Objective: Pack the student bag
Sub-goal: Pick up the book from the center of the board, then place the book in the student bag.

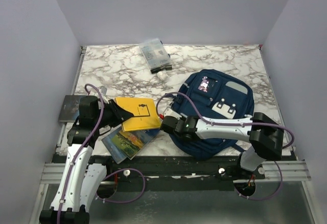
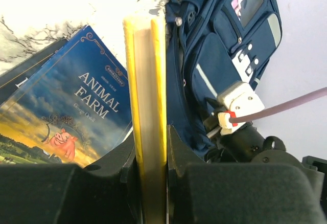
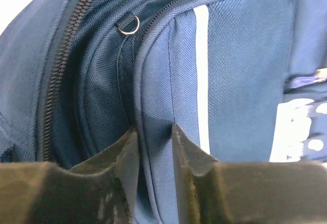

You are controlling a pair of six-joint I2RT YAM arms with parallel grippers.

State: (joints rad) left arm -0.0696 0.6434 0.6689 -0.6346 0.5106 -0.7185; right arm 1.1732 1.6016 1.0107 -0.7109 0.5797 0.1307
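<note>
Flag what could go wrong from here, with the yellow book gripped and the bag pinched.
The left gripper clamps the yellow book by one edge only; it may pivot or slip when swung. The right gripper pinches just a fold of the student bag, which could pull free. The right arm lies across the bag beside the book, so a collision is possible.

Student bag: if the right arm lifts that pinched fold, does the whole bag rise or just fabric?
Probably fabric first: the student bag is soft cloth, creasing where the right gripper has its jaws pinched on it. It lies slumped on the table, so it likely sags and drags rather than lifting stiffly. The woven surface looks grippy, so a slip seems unlikely.
</note>
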